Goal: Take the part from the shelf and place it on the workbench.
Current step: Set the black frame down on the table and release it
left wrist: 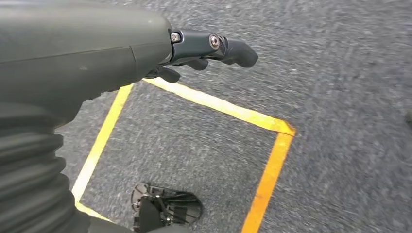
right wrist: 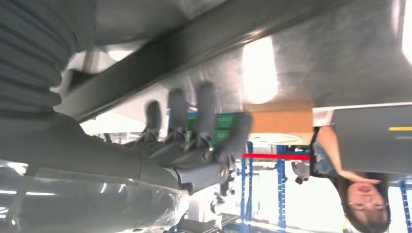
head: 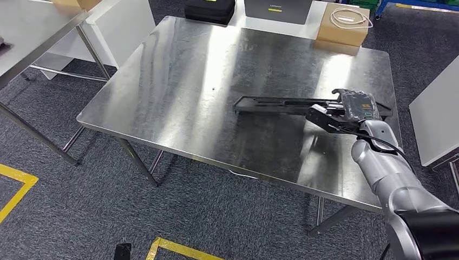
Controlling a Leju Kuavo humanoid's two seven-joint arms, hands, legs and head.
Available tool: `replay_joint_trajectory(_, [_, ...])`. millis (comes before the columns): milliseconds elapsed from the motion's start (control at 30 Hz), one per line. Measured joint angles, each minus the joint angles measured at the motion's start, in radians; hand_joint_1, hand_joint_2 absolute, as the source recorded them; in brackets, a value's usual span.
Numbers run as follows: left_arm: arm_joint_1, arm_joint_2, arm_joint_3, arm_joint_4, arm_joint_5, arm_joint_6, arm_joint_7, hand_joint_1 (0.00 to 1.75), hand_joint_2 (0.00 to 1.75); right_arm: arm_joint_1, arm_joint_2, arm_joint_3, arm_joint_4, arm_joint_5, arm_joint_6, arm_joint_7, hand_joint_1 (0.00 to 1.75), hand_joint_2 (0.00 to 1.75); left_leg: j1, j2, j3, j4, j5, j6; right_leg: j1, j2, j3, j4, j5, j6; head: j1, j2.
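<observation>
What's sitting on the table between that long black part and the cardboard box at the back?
Nothing: in the head view, only bare steel workbench lies between the black part and the cardboard box.

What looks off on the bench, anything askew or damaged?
Nothing stands out. The long black part lies flat on the steel workbench, with the right hand at its end. No damage visible. The cardboard box sits squarely just beyond the far edge.

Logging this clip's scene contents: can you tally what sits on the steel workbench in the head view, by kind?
Long black part, lying flat, the right hand at its end: 1
Total: 1
</observation>
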Motion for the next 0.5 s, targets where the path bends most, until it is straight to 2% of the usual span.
replay_joint_trajectory(100, [0.0, 0.0, 0.011, 0.0, 0.006, 0.001, 0.053, 0.0, 0.0, 0.002, -0.007, 0.0, 0.004, -0.006, -0.004, -0.001, 0.0, 1.75, 0.0, 0.001, 0.001, 0.0, 0.0, -0.009, 0.001, 0.0, 0.0, 0.0, 0.0, -0.001, 0.0, 0.0])
replay_joint_trajectory(167, [0.0, 0.001, 0.017, 0.0, 0.008, -0.002, 0.079, 0.0, 0.0, 0.003, -0.009, -0.001, 0.006, -0.007, -0.004, 0.002, 0.0, 1.75, -0.001, 0.002, 0.0, 0.002, 0.0, -0.01, -0.003, 0.0, 0.001, -0.001, 0.001, 0.0, 0.0, 0.0])
replay_joint_trajectory(200, [0.0, 0.003, 0.019, 0.0, 0.006, -0.004, 0.088, 0.0, 0.0, 0.003, -0.01, -0.001, 0.007, -0.008, -0.004, 0.005, 0.0, 1.75, -0.003, 0.001, -0.001, 0.005, 0.0, -0.008, -0.007, 0.0, 0.002, -0.003, 0.004, 0.004, 0.0, 0.0])
replay_joint_trajectory(233, [0.0, 0.005, 0.02, 0.0, 0.002, -0.007, 0.094, 0.0, 0.0, 0.004, -0.011, -0.001, 0.008, -0.008, -0.004, 0.009, 0.0, 1.75, -0.005, 0.0, -0.001, 0.007, 0.002, -0.005, -0.011, 0.0, 0.004, -0.006, 0.008, 0.01, 0.0, 0.0])
replay_joint_trajectory(300, [0.0, 0.008, 0.02, 0.0, -0.005, -0.01, 0.102, 0.0, 0.0, 0.004, -0.014, -0.005, 0.008, -0.013, -0.001, 0.017, 0.0, 1.75, -0.005, 0.001, 0.012, -0.015, 0.019, 0.013, -0.009, 0.0, 0.007, -0.013, 0.012, 0.022, -0.001, 0.0])
replay_joint_trajectory(333, [0.0, 0.008, 0.02, 0.0, -0.006, -0.014, 0.103, 0.0, 0.0, 0.001, -0.017, -0.007, 0.008, -0.016, 0.007, 0.02, 0.0, 1.75, -0.003, 0.003, 0.021, -0.034, 0.032, 0.023, -0.007, 0.001, 0.001, 0.001, 0.002, 0.022, 0.001, 0.0])
replay_joint_trajectory(367, [-0.001, 0.007, 0.02, 0.0, -0.006, -0.022, 0.104, 0.0, 0.0, -0.002, -0.02, -0.011, 0.01, -0.02, 0.023, 0.025, 0.0, 1.75, 0.0, 0.005, 0.029, -0.051, 0.043, 0.031, -0.005, 0.001, -0.016, 0.037, -0.017, 0.02, 0.002, 0.0])
replay_joint_trajectory(433, [0.0, 0.007, 0.02, 0.0, -0.006, -0.039, 0.102, 0.0, 0.0, -0.01, -0.027, -0.016, 0.015, -0.03, 0.077, 0.039, 0.0, 1.75, 0.006, 0.007, 0.032, -0.063, 0.052, 0.037, -0.011, 0.002, -0.078, 0.171, -0.073, 0.017, 0.005, 0.0])
replay_joint_trajectory(467, [0.001, 0.007, 0.02, 0.0, -0.006, -0.047, 0.1, 0.0, 0.0, -0.011, -0.03, -0.02, 0.019, -0.036, 0.112, 0.047, 0.0, 1.75, 0.007, 0.007, 0.031, -0.063, 0.052, 0.035, -0.016, 0.002, -0.108, 0.239, -0.095, 0.021, 0.005, 0.0])
replay_joint_trajectory(500, [0.003, 0.007, 0.02, 0.0, -0.006, -0.052, 0.099, 0.0, 0.0, -0.012, -0.032, -0.025, 0.023, -0.043, 0.15, 0.055, 0.0, 1.75, 0.01, 0.007, 0.031, -0.062, 0.053, 0.033, -0.022, 0.002, -0.126, 0.279, -0.104, 0.029, 0.005, 0.0])
